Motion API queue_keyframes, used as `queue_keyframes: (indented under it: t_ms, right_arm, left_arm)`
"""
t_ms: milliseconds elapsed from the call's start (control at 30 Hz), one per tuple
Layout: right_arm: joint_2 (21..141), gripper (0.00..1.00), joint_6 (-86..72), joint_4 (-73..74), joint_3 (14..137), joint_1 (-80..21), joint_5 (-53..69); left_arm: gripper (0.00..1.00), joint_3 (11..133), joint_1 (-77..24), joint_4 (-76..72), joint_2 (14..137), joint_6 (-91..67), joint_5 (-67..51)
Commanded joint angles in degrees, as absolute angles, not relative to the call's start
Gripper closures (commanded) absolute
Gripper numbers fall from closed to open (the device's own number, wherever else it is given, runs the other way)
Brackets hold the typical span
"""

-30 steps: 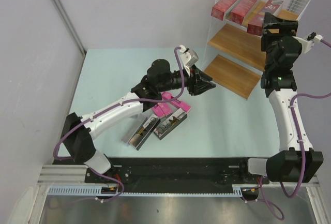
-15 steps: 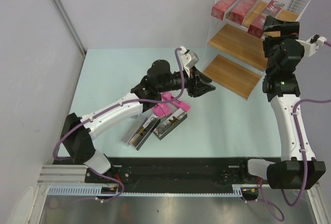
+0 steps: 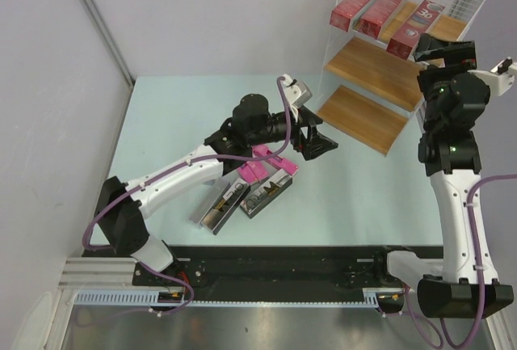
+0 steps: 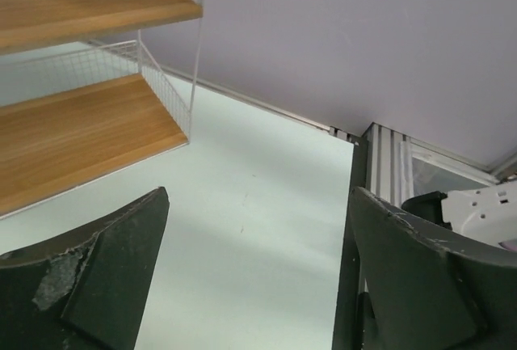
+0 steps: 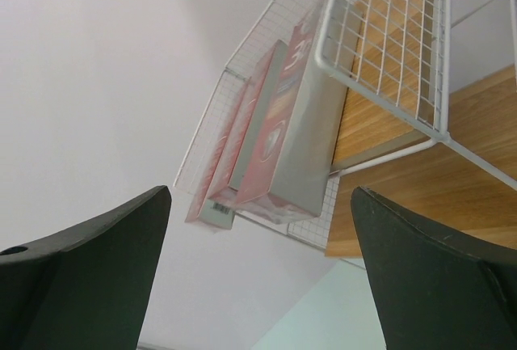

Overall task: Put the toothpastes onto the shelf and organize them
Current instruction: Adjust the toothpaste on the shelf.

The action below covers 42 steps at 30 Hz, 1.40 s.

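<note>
Left gripper (image 3: 321, 141) hangs wide open and empty before the shelf (image 3: 365, 117). Loose cartons (image 3: 266, 194) lie on the table (image 3: 347, 204) behind it, under its forearm, long axes slanting near-left to far-right. Right gripper (image 3: 443, 47), open and empty, is well apart, by the top board.

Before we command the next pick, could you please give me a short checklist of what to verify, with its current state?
1. Left gripper open, nothing between its fingers: ok.
2. Right gripper open, empty, beside the shelf: ok.
3. Three dark red cartons lying side by side on the top board: ok.
4. Lower board has free room: ok.
5. Everything shelved: not ok; pink cartons and silver-grey cartons lie on the table under the left arm.
6. Count of cartons on the table: cannot tell, the arm covers part of the pile.
</note>
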<state>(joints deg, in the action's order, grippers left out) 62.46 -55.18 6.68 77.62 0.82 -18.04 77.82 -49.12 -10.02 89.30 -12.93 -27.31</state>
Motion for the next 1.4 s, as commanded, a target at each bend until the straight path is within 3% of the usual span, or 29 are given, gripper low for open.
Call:
queue_keyframes:
  t_ms: [0,300,433,733,1033,1200,1367]
  right_arm:
    - [58.98,0.00,-49.58,9.83,77.87,0.18,-15.56]
    - [55.20,0.00,-40.35,16.51,77.87,-6.23,-11.95]
    - [56.51,0.00,-34.20,20.73,77.87,-16.49,-13.88]
    - [62.66,0.00,-28.83,26.10,72.16,-41.99,-30.31]
    - [68.03,0.00,-36.38,18.83,53.28,-41.32,-19.26]
    - [66.80,0.01,-37.88,12.05,42.03,-32.01,-4.68]
    - [64.25,0.00,-36.13,12.48,39.82,-30.68,-3.52]
  left_arm:
    - [0.00,80.16,-49.04,-7.91,86.84,-10.81,-21.63]
    - [0.00,77.80,-42.37,-4.92,83.77,-14.06,-19.08]
    - [0.00,73.92,-38.24,-4.66,80.69,-16.60,-13.99]
    - [0.00,65.67,-32.26,4.47,75.15,-16.09,-0.11]
    - [0.00,58.72,-32.26,5.71,76.11,-13.01,-4.64]
    - [0.00,54.24,-34.79,1.59,78.31,-11.34,-9.49]
    - [0.00,53.79,-39.37,1.05,84.62,-9.06,-9.58]
